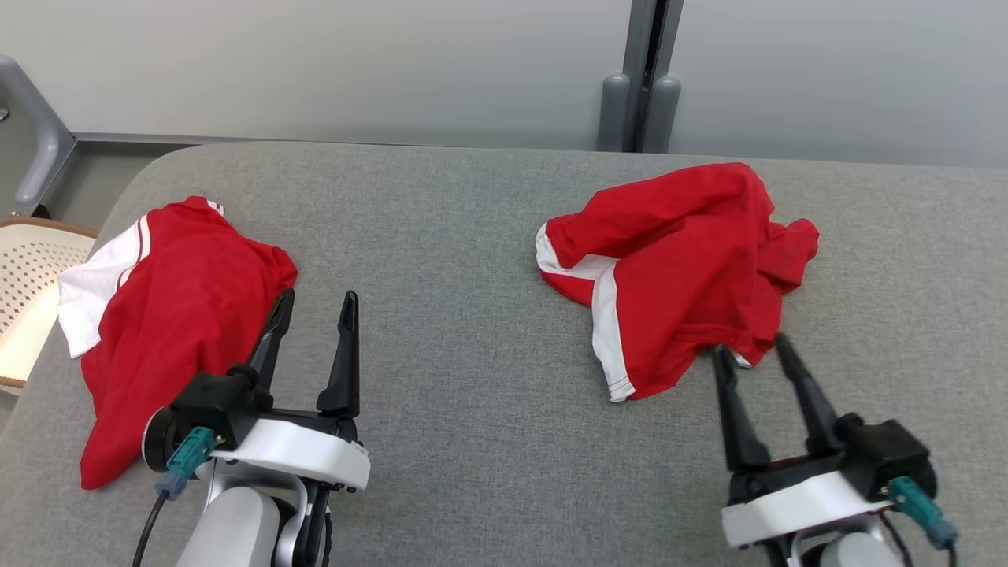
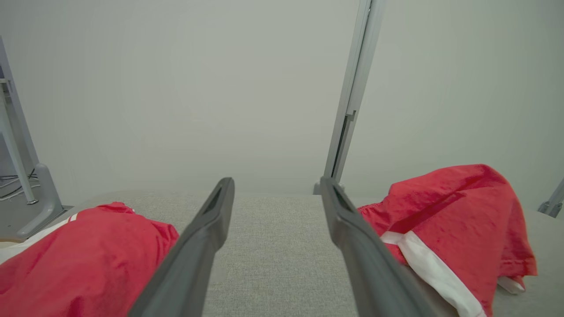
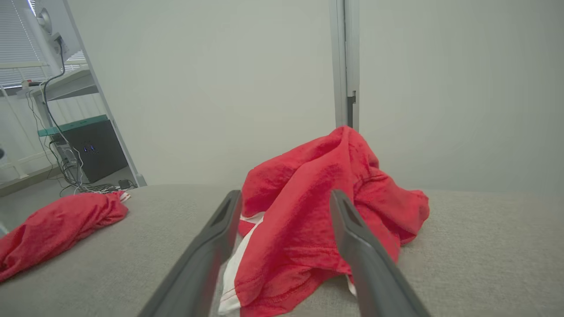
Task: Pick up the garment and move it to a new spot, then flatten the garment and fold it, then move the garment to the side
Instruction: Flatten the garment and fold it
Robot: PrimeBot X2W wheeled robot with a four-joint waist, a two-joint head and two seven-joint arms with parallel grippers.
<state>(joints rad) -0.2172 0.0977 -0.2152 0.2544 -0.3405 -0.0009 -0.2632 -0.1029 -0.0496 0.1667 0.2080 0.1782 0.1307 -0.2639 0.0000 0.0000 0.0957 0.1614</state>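
Fingers (image 1: 736, 417) of the right gripper (image 1: 749, 345), at the lower right of the head view, stand apart and hold nothing. Their tips reach the near hem of the garment (image 1: 677, 260); whether they touch it cannot be told. In the right wrist view the red cloth lies between and beyond the two fingers.

Fingers of the left gripper (image 1: 319, 294), at the lower left, are likewise apart and hold nothing. One finger overlaps the edge of a second garment (image 1: 181, 315); the other is over bare table (image 1: 472, 315).

The garment, red with white bands, sits in a crumpled heap at the right centre of the head view, on the grey table. The second garment, red with a white panel, lies spread at the left, well apart from the first. A pale wall with a grey post (image 1: 642, 71) closes the top of the frame.
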